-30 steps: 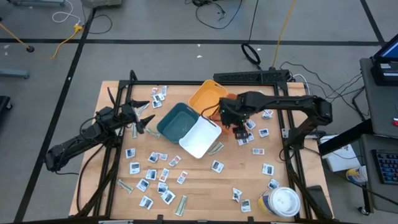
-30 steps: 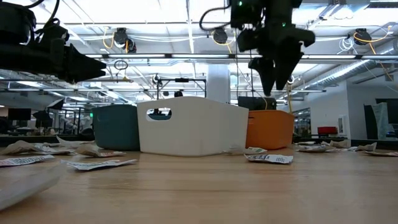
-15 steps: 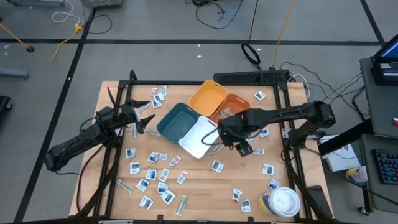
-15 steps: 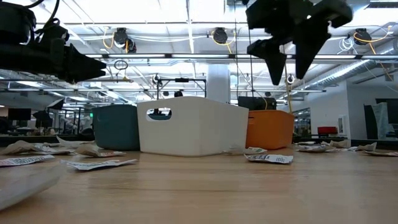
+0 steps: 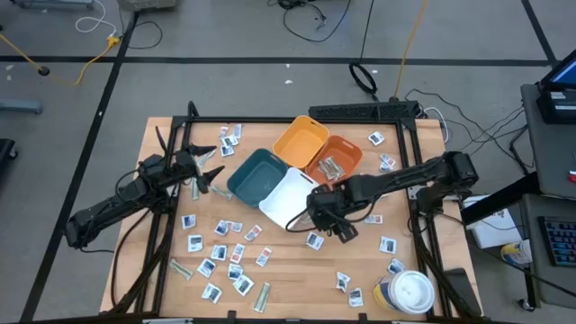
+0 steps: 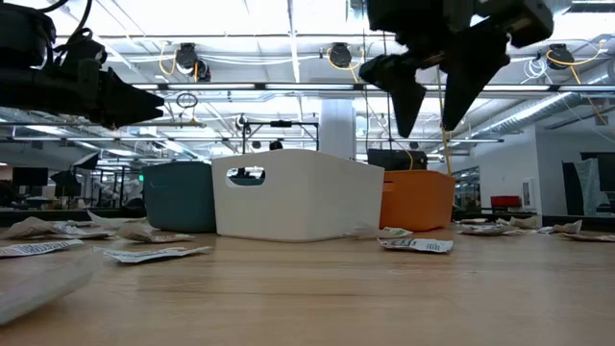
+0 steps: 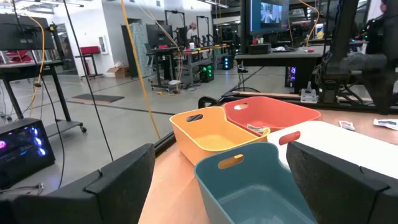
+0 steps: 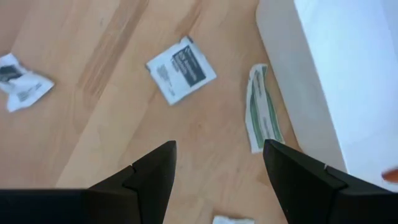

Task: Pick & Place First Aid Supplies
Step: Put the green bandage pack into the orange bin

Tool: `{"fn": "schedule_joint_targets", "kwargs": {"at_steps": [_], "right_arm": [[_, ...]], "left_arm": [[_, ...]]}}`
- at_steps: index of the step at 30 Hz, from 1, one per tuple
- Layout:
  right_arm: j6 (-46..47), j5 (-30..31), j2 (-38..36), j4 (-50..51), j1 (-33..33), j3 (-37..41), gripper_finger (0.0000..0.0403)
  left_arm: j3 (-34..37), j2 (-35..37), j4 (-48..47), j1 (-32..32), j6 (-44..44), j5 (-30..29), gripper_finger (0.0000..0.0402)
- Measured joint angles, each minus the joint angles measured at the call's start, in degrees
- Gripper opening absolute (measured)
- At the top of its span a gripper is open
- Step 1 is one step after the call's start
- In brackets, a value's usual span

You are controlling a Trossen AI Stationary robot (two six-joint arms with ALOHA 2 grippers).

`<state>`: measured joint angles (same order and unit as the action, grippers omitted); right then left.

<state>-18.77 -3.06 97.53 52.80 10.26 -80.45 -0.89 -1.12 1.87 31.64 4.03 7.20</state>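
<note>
Right gripper [image 5: 328, 225] hovers, jaws parted and empty, over a white square packet [image 8: 181, 68] and a grey-green strip [image 8: 261, 116] beside the white bin [image 5: 290, 198] — best centred before descending. Left gripper [image 5: 205, 171] waits, released.

Smooth, matt plastic bins [image 5: 291, 196] sit on a pale wood-grain tabletop [image 5: 288, 279] among crinkled paper packets [image 8: 181, 68]; matt black grippers [image 8: 217, 180] hover above.
</note>
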Motion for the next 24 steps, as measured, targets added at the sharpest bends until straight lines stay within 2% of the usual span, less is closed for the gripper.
{"fn": "schedule_joint_targets", "kwargs": {"at_steps": [13,19,24], "right_arm": [[-0.5,0.5,9.7,-10.2,-0.2,0.0,0.0238],[-1.6,8.0,14.1,-11.6,-0.2,0.0,0.0225],[-1.6,9.1,15.8,-12.0,-0.5,-0.1,0.0201]], "left_arm": [[0.0,0.0,0.0,0.0,0.0,0.0,0.0367],[0.0,0.0,0.0,0.0,0.0,0.0,0.0367],[0.0,0.0,0.0,0.0,0.0,0.0,0.0367]]}}
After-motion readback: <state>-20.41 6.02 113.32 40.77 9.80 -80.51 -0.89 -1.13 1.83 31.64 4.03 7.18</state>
